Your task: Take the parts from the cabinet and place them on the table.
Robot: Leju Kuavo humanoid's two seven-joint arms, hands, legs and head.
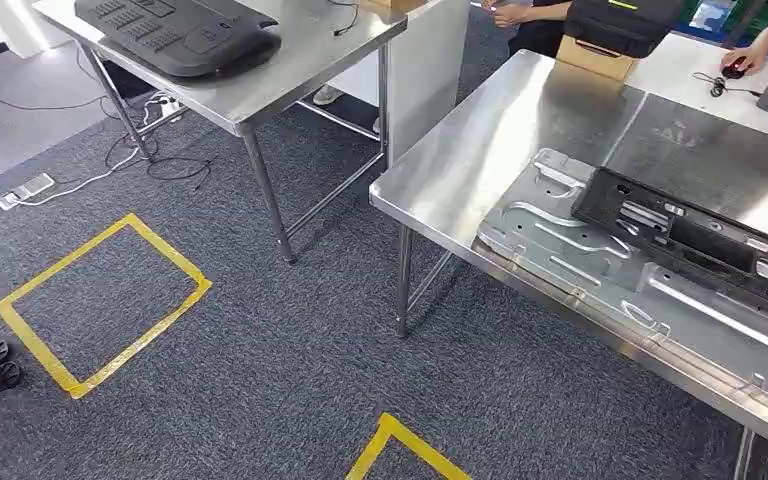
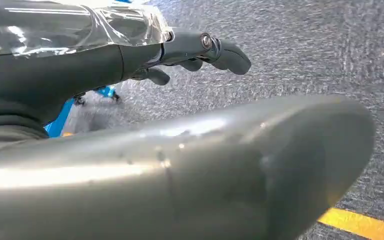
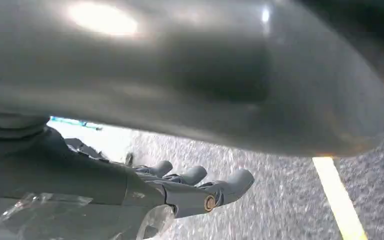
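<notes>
A grey stamped metal plate [image 1: 580, 250] lies on the steel table [image 1: 500, 130] at the right, near its front edge. A long black frame part [image 1: 700, 240] rests on top of that plate. A large black moulded part [image 1: 180, 35] lies on a second steel table [image 1: 310, 60] at the back left. My left hand [image 2: 180, 55] hangs over the grey carpet with its fingers stretched out, holding nothing. My right hand [image 3: 180, 190] also hangs above the carpet, fingers extended and empty, beside a yellow tape line [image 3: 337, 200].
A yellow tape square [image 1: 100, 300] and a yellow tape corner [image 1: 400, 450] mark the carpet. A power strip [image 1: 25, 190] and cables lie under the back-left table. A person [image 1: 520, 15] stands beyond the right table by a cardboard box [image 1: 600, 55]; another person's hand [image 1: 750, 60] holds a mouse.
</notes>
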